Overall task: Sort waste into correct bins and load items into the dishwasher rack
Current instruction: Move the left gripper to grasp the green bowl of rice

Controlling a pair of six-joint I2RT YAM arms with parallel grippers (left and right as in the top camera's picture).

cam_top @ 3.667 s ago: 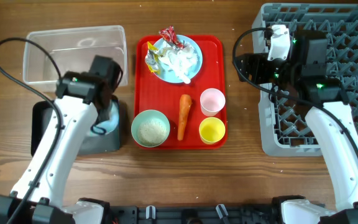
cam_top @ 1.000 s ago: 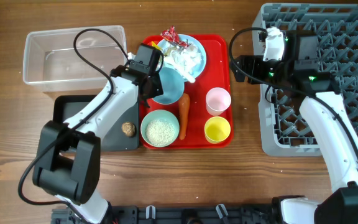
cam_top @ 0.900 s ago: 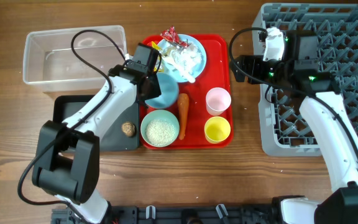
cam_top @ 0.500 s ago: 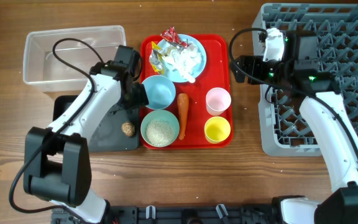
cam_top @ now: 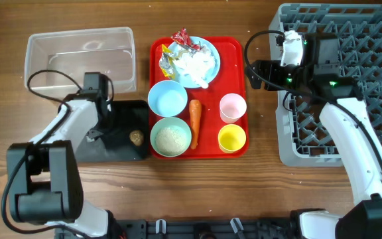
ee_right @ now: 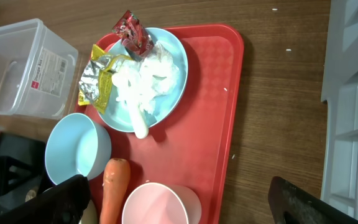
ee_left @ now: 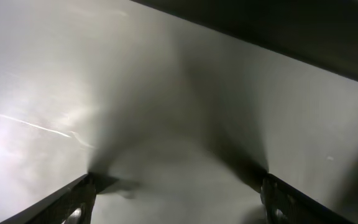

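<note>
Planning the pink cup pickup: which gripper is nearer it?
Right. The right gripper hangs by the red tray's edge near the pink cup; the left gripper is over the black tray opposite.

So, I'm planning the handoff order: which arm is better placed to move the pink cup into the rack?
Right. The right tool, open, hovers off the red tray near the pink cup, with the dishwasher rack beside it. The left tool is over the black tray, farther off.

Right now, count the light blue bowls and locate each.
2. The empty bowl sits mid-left on the red tray; the rice-filled bowl is in its near-left corner, beside the carrot.
</note>
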